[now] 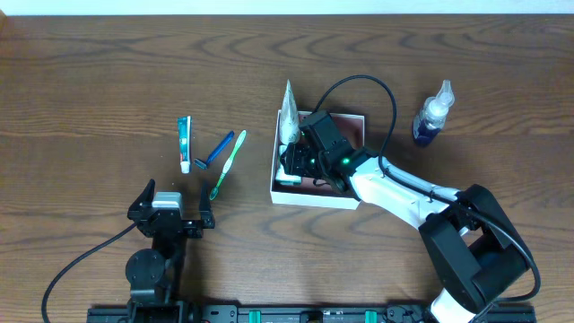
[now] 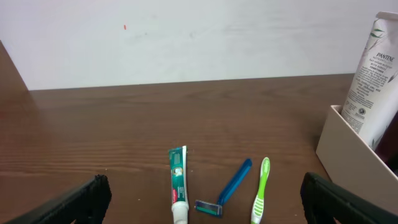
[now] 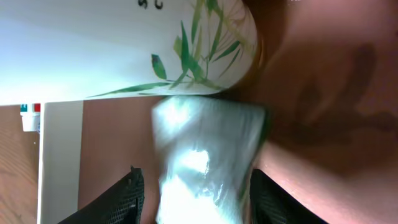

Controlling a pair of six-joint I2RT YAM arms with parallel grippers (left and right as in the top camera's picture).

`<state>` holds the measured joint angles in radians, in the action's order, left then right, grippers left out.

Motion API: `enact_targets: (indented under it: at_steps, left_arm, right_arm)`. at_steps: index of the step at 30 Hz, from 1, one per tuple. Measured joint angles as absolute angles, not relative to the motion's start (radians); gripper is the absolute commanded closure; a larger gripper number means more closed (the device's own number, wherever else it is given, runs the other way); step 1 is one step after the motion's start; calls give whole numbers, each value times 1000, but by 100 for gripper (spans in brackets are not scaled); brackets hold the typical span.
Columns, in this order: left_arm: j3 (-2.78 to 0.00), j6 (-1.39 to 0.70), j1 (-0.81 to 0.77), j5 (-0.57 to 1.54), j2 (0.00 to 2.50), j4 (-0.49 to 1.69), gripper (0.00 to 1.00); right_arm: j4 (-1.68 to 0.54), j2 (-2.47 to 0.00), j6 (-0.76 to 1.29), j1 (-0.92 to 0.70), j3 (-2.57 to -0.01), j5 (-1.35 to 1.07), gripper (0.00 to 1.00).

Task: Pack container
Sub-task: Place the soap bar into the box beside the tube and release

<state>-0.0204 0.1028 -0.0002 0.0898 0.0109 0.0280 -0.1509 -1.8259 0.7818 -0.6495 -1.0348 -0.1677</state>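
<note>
The container [image 1: 314, 197] sits mid-bench, mouth upward, walls slightly skewed to the bench edges. Inside it the right gripper [image 3: 196, 186] has its jaws astride a glossy white packet [image 3: 205, 155]; I cannot tell if they grip it. The left gripper [image 1: 173, 208] rests with jaws released, empty.

Reads as a robot lab or test cell, not a household. Has a left arm [image 1: 157, 247] and a right arm [image 1: 471, 256] mounted on a black rail [image 1: 287, 315] at the edge of a wood-grain bench [image 1: 90, 72], a black cable [image 1: 359, 79] looping above it, a plain white wall [image 2: 186, 43] behind. Carries toiletries laid loose on the wood: toothpaste [image 1: 184, 144], razor [image 1: 219, 149], toothbrush [image 1: 228, 166], spray bottle [image 1: 433, 114], plus a white container [image 1: 309, 198].
</note>
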Motion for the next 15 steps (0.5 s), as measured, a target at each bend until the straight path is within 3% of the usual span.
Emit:
enact_targets:
  at_steps: [9,15]
  left_arm:
    - [-20,103,0,90,11,28,2]
    - [-20,103,0,90,11,28,2]
  right_arm:
    - [-149,-1826,781,-649,-1035,-186,48]
    - [-221,-1794,770,-649,-1035,-187,41]
